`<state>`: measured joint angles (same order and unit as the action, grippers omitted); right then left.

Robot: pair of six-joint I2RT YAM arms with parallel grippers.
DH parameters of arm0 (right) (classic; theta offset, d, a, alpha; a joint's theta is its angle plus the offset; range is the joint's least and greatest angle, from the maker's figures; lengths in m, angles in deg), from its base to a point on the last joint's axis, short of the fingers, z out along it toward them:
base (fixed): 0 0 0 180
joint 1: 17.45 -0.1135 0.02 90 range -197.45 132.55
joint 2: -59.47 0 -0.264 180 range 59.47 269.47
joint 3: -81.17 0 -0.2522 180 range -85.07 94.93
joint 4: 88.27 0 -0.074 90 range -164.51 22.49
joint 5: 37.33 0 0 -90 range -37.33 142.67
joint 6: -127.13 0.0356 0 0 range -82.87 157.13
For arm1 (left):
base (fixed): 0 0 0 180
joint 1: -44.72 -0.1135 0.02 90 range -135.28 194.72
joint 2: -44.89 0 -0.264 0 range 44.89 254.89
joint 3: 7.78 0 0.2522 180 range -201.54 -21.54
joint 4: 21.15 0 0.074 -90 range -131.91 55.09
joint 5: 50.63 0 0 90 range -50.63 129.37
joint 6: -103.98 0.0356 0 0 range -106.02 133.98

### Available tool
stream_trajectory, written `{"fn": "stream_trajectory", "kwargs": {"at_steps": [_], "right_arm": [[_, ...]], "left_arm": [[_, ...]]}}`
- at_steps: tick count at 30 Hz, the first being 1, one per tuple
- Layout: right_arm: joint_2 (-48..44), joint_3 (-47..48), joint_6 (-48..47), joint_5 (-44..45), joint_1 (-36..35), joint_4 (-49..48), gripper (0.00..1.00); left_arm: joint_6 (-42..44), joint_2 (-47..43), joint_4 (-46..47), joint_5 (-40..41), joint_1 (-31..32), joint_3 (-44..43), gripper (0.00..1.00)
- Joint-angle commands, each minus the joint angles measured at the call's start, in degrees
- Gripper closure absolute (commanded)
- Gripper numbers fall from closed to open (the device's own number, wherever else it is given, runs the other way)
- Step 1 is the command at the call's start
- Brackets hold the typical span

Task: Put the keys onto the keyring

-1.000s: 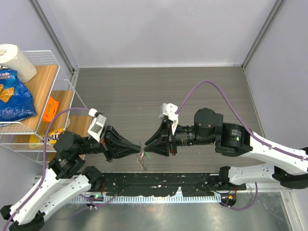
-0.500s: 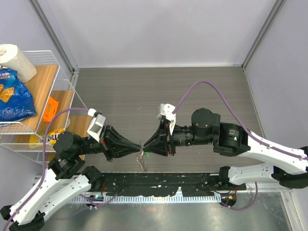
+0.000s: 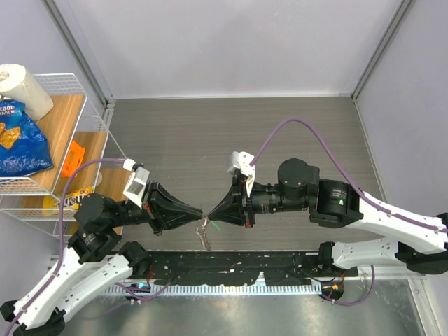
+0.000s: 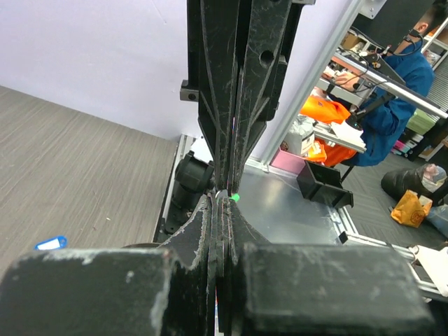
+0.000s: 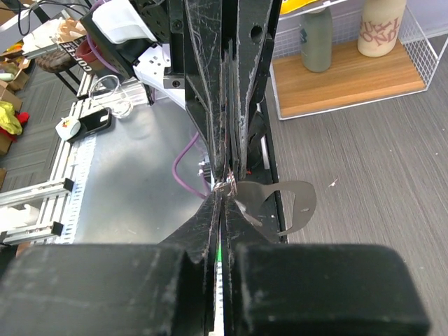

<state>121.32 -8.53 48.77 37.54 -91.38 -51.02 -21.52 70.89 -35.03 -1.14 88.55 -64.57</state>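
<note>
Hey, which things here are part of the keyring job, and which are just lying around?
Job in hand:
- keyring with its strap, pinched in the left hand
- green key, in the right hand
- blue key, on the table

Lying about:
- paper towel roll
- chip bag
- orange item
- wire shelf

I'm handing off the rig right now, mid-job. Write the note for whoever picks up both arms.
The left hand is shut, apparently pinching the thin silver metal keyring; its grey-beige looped strap hangs below.
The right hand is shut, tip to tip with it, a green-headed silver key pinched in it.
The blue-tagged silver key lies on the grey table, apart from both.
Done: ring and green key held together; threading cannot be confirmed.
Left: seat the green key, then fetch and thread the blue one.
</note>
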Motion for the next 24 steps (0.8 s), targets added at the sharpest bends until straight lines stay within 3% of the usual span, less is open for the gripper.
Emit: {"fn": "stream_trajectory", "kwargs": {"at_steps": [1, 17, 24], "right_arm": [[-1.2, -2.09, 1.37, -0.42, -0.25, -3.35, 0.95], [-5.94, -8.42, 3.74, 2.47, -0.25, -8.98, 0.94], [-8.41, -7.28, 2.86, 3.89, -0.25, -9.69, 0.76]], "left_arm": [[0.35, -0.86, 3.37, 1.75, 0.2, -0.31, 1.0], [-0.35, -2.36, 4.87, 3.25, 0.2, 0.31, 1.0], [-1.14, -2.53, 5.92, 2.63, 0.2, 0.66, 1.0]]}}
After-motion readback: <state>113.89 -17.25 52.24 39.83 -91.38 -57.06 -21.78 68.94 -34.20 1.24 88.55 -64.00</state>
